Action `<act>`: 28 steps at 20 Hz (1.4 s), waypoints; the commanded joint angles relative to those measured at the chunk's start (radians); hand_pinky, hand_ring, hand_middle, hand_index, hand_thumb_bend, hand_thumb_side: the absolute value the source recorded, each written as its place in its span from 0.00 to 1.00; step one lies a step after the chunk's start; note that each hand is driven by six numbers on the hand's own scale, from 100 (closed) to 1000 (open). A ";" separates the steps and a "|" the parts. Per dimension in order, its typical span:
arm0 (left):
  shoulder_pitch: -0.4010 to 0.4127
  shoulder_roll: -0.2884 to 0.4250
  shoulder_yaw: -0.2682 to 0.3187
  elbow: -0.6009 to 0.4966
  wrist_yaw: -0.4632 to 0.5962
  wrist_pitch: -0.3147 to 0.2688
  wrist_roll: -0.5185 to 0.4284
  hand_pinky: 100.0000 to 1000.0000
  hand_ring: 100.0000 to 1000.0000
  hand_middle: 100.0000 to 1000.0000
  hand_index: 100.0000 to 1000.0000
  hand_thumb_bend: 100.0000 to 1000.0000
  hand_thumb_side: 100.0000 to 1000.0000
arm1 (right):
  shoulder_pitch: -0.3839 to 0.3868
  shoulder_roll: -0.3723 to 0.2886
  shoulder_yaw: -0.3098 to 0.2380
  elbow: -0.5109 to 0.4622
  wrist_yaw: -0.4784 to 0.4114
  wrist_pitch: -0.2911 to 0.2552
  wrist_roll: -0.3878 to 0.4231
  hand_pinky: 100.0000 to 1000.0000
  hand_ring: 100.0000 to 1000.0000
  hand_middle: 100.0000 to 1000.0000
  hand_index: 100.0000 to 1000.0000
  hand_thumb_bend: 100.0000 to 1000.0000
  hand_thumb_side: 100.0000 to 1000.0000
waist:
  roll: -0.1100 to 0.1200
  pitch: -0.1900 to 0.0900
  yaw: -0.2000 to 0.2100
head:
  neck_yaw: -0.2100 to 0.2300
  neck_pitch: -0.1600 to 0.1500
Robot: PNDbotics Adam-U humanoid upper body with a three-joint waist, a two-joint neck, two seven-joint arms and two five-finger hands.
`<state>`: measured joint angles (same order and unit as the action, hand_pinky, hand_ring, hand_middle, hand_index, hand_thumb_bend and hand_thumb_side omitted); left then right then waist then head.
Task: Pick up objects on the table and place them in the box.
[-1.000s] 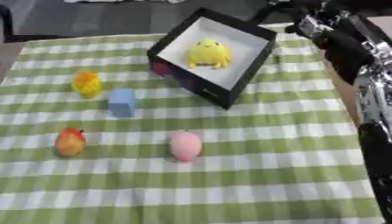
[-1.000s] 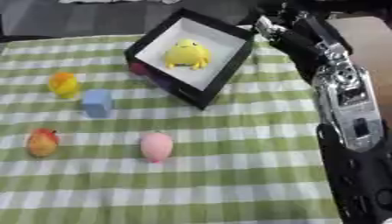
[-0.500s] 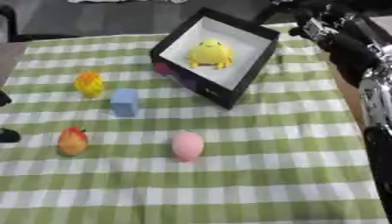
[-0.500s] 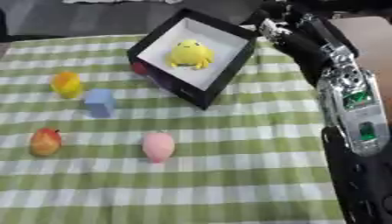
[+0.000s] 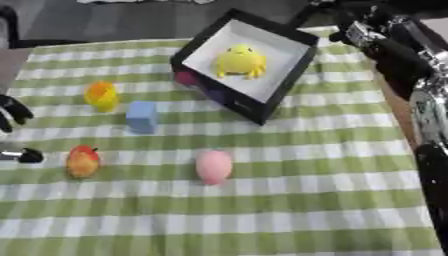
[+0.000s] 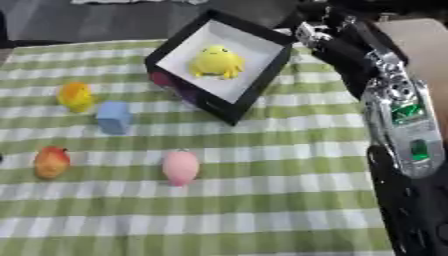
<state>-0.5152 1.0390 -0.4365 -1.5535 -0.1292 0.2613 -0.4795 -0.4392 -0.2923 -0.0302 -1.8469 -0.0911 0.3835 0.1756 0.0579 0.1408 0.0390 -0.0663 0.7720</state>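
Observation:
A black box [image 5: 284, 82] with a white inside stands tilted at the back of the green checked cloth, and a yellow toy [image 5: 240, 61] lies in it. On the cloth lie a yellow-orange toy [image 5: 101, 96], a blue cube [image 5: 142, 117], an orange-red fruit [image 5: 82, 161] and a pink egg shape [image 5: 214, 167]. My left hand [image 5: 10, 114] shows at the left edge, open, its thumb [image 5: 24, 156] a little left of the fruit and touching nothing. My right hand [image 6: 317, 26] is dark and blurred beyond the box's right corner.
My right arm [image 6: 398, 120] runs down the right side of the cloth [image 5: 289, 210]. The box's near outer wall carries pink and purple marks [image 5: 185, 77]. Dark floor lies beyond the cloth's far edge.
My left hand has come into view at the left edge, level with the cube and fruit. The toys, box and right arm have stayed in place.

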 commanded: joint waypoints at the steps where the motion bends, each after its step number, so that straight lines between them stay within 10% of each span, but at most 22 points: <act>1: -0.038 0.005 -0.016 -0.006 -0.013 0.004 0.002 0.75 0.69 0.70 0.80 0.71 0.30 | -0.010 -0.017 -0.002 -0.012 0.006 -0.002 0.003 0.95 0.70 0.75 0.79 0.15 0.31 | 0.011 -0.009 0.000 | -0.001 -0.002; 28: -0.147 -0.223 -0.115 0.206 -0.252 -0.111 -0.106 0.68 0.64 0.63 0.72 0.60 0.12 | -0.013 -0.013 -0.001 -0.012 0.003 -0.001 0.005 0.95 0.70 0.75 0.79 0.14 0.31 | 0.007 -0.009 -0.009 | 0.020 -0.002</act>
<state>-0.6445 0.7977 -0.5556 -1.3385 -0.3680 0.1596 -0.5832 -0.4391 -0.2921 -0.0299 -1.8469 -0.0910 0.3836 0.1800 0.0579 0.1408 0.0293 -0.0494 0.7721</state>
